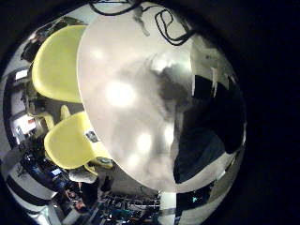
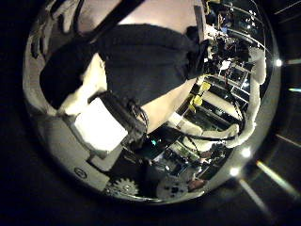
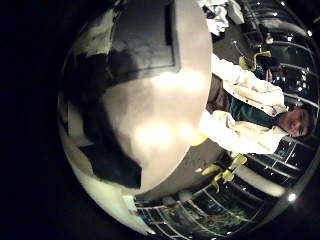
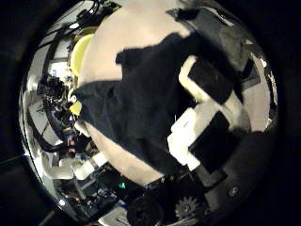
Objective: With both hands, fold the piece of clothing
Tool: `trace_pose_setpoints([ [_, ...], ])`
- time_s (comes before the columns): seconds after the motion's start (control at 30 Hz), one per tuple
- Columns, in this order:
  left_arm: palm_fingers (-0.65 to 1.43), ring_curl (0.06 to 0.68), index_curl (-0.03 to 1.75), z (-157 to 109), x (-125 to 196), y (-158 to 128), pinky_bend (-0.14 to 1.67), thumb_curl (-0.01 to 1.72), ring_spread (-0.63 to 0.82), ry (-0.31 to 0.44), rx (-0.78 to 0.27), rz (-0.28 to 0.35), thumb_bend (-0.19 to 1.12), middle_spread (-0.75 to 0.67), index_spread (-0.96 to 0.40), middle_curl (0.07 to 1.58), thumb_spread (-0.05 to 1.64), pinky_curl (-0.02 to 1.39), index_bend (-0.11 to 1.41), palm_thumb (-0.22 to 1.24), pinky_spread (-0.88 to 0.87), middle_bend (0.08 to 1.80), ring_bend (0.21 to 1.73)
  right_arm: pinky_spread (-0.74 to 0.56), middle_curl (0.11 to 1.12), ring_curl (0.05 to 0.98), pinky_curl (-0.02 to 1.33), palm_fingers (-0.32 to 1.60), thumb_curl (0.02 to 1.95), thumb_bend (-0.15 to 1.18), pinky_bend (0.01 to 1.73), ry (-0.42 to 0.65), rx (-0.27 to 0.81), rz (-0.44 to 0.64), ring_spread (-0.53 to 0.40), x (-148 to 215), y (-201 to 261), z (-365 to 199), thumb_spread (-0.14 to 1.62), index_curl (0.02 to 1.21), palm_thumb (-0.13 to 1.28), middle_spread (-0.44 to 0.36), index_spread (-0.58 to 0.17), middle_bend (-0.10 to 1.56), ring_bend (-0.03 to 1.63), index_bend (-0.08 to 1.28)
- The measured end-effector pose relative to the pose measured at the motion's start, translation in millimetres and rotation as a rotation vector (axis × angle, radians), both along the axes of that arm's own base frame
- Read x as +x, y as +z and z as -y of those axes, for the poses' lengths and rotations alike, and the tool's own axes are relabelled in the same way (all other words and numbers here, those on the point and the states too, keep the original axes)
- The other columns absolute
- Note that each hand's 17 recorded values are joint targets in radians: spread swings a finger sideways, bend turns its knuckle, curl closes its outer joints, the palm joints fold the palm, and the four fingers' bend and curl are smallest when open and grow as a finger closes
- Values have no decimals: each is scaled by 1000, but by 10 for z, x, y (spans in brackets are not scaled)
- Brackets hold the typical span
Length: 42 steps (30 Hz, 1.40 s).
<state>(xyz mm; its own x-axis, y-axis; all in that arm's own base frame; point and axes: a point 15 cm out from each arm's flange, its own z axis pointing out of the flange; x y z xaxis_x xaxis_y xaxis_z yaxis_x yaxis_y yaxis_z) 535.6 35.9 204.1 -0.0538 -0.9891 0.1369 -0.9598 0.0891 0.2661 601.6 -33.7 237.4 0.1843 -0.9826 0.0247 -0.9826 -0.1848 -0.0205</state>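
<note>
Because no fixed camera is given here, the scene is read from the four palm cameras alone. The dark garment (image 4: 141, 99) lies spread on a pale round table (image 1: 117, 84), its outline irregular and its surface matte, with soft creases and one straight hemmed edge; what kind of clothing it is cannot be told. In the left thumb-side view the same cloth (image 2: 141, 56) covers the far part of the table, with a strap-like strip running off toward the rim. The right hand (image 4: 202, 113) shows blocky white and black fingers extended over the garment's edge, with nothing visibly pinched between them; whether the fingertips touch the cloth cannot be told. The left hand (image 2: 103, 118) likewise shows straight, uncurled segments beside the cloth and holds nothing. The little-finger view of the left palm sees mostly bare tabletop, glossy enough to mirror the ceiling lamps, with only a dark corner of fabric (image 1: 202, 145) at its border; two yellow-green chairs (image 1: 61, 61) stand just beyond the table. The step in hand appears to be the approach before the first grasp. To do it well, each hand should probably settle on a separate corner of the same edge, pinch only one layer, and lift evenly so the limp cloth folds over without bunching. The smooth table likely lets the fabric slide, so dragging is a risk.
</note>
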Motion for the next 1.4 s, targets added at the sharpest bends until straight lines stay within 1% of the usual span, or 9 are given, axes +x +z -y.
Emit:
trace_pose_setpoints([
  [0.13, 38, 475, 1091, -64, 4, 200, 669, 472, -245, 19, -17, 34, -23, -245, -343, 820, 1151, 806, 153, 638, -431, 244, 999, -376, 664, 597, 908, 221, 460, -34, 1037, -37, 21, 65, -251, -1, 373, 164, 1380, 607, 646, -233, -429, 680, 1219, 190],
  [0.23, -25, 443, 990, -41, -66, 422, 551, 461, -120, 0, -29, 59, -27, -91, -260, 740, 1147, 774, 160, 604, -247, 194, 928, -288, 620, 549, 879, 195, 428, -29, 965, -70, 32, 99, -219, -73, 665, 331, 1354, 568, 599, -246, -428, 630, 1147, 194],
  [0.33, -30, 406, 877, 58, -247, 585, 480, 447, -1, -37, -40, 57, -27, 39, -177, 653, 1150, 726, 156, 566, -63, 171, 867, -213, 589, 518, 852, 229, 398, -43, 915, -89, 40, 72, -195, -256, 812, 439, 1318, 542, 527, -233, -397, 596, 1126, 197],
  [0.43, -9, 382, 795, 195, -524, 603, 444, 436, 63, -73, -52, 32, -25, 97, -129, 599, 1153, 685, 163, 541, 61, 176, 825, -143, 564, 502, 830, 221, 366, -45, 851, -97, 51, -17, -180, -586, 881, 532, 1268, 519, 441, -227, -349, 572, 1113, 187],
  [0.57, 31, 357, 707, 384, -832, 456, 407, 425, 110, -112, -52, 33, -23, 129, -89, 545, 1148, 633, 167, 525, 164, 190, 792, -73, 536, 485, 806, 209, 338, -43, 797, -105, 72, -154, -161, -995, 826, 687, 1209, 498, 355, -228, -302, 543, 1086, 187],
  [0.7, 69, 340, 637, 582, -930, 181, 382, 419, 125, -144, -41, 66, -19, 130, -69, 508, 1147, 593, 168, 524, 209, 191, 768, -17, 508, 466, 774, 222, 328, -28, 755, -119, 77, -222, -145, -1105, 567, 798, 1164, 479, 330, -227, -265, 510, 1062, 189],
  [1.0, 124, 312, 538, 632, -932, -329, 336, 409, 137, -124, -35, 59, -18, 113, -53, 448, 1148, 527, 177, 527, 240, 185, 731, 61, 484, 434, 726, 248, 324, -25, 690, -122, 97, -369, -130, -1159, -177, 780, 1092, 444, 335, -87, -222, 500, 1012, 184],
  [1.2, 145, 299, 497, 631, -946, -399, 321, 405, 140, -121, -35, 48, -19, 107, -51, 420, 1149, 497, 178, 529, 242, 184, 711, 78, 476, 423, 696, 304, 321, -28, 664, -112, 99, -449, -134, -1205, -526, 704, 1067, 424, 332, -46, -202, 514, 1019, 182],
  [1.4, 161, 288, 463, 607, -943, -403, 314, 403, 141, -117, -33, 48, -19, 105, -50, 395, 1149, 472, 178, 530, 242, 183, 696, 29, 483, 429, 687, 416, 314, -33, 664, -68, 32, -538, -162, -1341, -680, 683, 1039, 416, 307, -44, -192, 554, 1073, 178],
])
